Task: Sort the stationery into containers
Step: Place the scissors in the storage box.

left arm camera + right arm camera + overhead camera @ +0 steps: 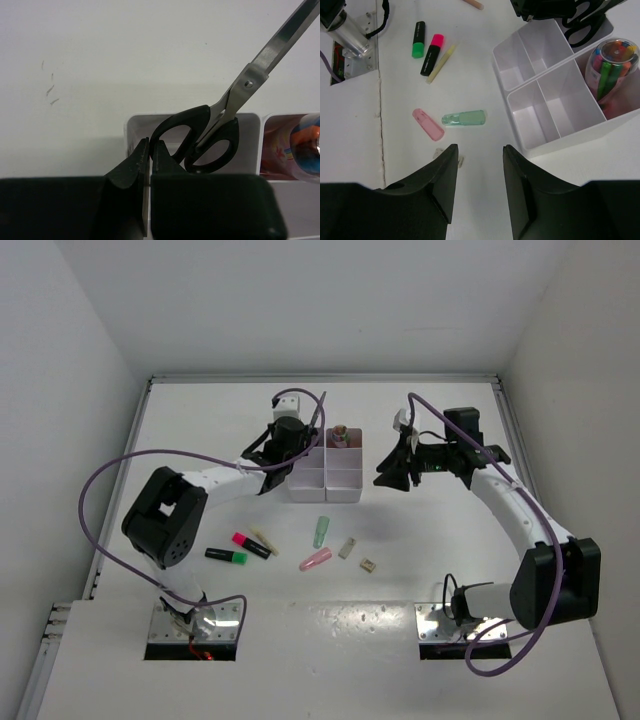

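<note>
Left hand (150,146), fingers shut, holds black-handled scissors (227,107) standing handles-down in a corner compartment of the white organiser tray (248,150), blades leaning out, seemingly too long to fit. Right hand (480,150), half open and empty, hangs near the unsorted pastel green piece (464,118).

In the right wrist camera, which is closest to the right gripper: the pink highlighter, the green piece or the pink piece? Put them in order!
From the right gripper:
1. Green piece, just ahead, slightly left.
2. Pink piece, further left, beside it.
3. Pink highlighter, far off, upper left.
</note>
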You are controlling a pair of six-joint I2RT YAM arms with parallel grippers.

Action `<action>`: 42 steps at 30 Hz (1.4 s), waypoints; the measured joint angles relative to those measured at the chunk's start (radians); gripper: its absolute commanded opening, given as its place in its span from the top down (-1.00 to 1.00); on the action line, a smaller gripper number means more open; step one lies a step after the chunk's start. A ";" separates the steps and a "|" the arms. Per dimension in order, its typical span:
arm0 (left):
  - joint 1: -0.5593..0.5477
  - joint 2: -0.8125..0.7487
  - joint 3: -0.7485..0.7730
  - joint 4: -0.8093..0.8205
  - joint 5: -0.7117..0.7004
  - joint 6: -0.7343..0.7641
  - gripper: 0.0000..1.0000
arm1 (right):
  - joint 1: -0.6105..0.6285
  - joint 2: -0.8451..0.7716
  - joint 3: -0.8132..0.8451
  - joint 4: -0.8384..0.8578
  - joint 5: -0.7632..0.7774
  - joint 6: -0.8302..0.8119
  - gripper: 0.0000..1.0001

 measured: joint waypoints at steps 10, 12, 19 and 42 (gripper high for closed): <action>-0.001 0.001 0.003 -0.026 -0.018 -0.004 0.83 | -0.011 0.000 0.000 -0.001 -0.018 0.000 0.16; -0.001 0.001 0.006 -0.030 -0.023 -0.005 0.76 | -0.011 0.000 0.000 -0.002 -0.019 0.000 0.16; -0.008 0.002 0.010 -0.035 -0.034 -0.007 0.55 | -0.018 0.000 0.000 -0.002 -0.026 0.000 0.16; -0.018 0.002 0.036 -0.063 -0.055 -0.014 0.51 | -0.019 0.000 0.000 -0.027 -0.044 -0.001 0.16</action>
